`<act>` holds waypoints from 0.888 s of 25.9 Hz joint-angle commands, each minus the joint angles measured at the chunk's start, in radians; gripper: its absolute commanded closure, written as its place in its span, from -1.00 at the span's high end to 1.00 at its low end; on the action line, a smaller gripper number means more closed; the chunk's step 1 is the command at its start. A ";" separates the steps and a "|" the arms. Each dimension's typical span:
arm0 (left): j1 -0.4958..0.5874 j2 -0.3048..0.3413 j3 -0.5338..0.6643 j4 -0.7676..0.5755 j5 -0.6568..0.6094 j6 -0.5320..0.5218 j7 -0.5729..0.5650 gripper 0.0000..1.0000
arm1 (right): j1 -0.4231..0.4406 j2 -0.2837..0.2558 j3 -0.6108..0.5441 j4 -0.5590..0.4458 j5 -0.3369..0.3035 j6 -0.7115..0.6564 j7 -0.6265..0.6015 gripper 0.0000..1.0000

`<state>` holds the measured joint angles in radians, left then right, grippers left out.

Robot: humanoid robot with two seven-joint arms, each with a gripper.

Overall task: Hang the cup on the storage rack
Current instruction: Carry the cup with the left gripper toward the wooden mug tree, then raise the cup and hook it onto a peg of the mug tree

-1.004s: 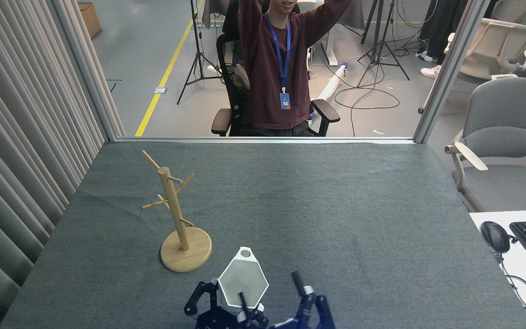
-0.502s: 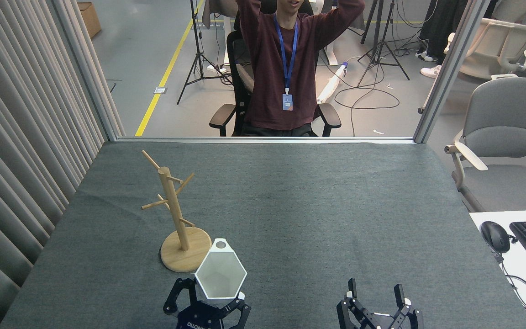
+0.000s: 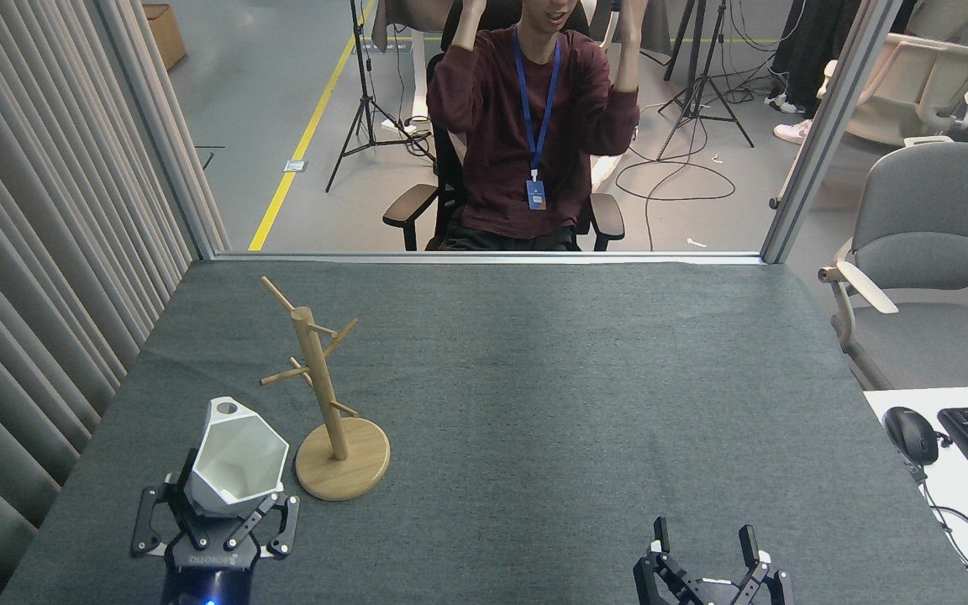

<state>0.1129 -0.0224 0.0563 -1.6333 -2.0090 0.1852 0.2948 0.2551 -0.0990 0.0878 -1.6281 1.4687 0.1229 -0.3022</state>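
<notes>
L arm: enters at bottom edge, 7 o'clock, wrist pointing to 12.
L gripper (image 3: 228,508): fingers clamped on the cup (image 3: 236,458), held off the table, tab at 12 o'clock.
R arm: low at 5 o'clock, mostly out of frame.
R gripper (image 3: 705,546): fingers spread, empty, tips to 12.

White faceted cup (image 3: 236,460) (tilted) left of storage rack (image 3: 326,403)
</notes>
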 commanded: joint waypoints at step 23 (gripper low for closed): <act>-0.268 -0.051 0.065 0.362 -0.257 0.077 0.000 0.25 | -0.007 -0.002 -0.002 0.001 -0.008 -0.005 -0.002 0.96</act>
<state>-0.1380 -0.0633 0.1234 -1.2897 -2.2581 0.2628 0.2924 0.2493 -0.1013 0.0860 -1.6280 1.4615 0.1177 -0.3037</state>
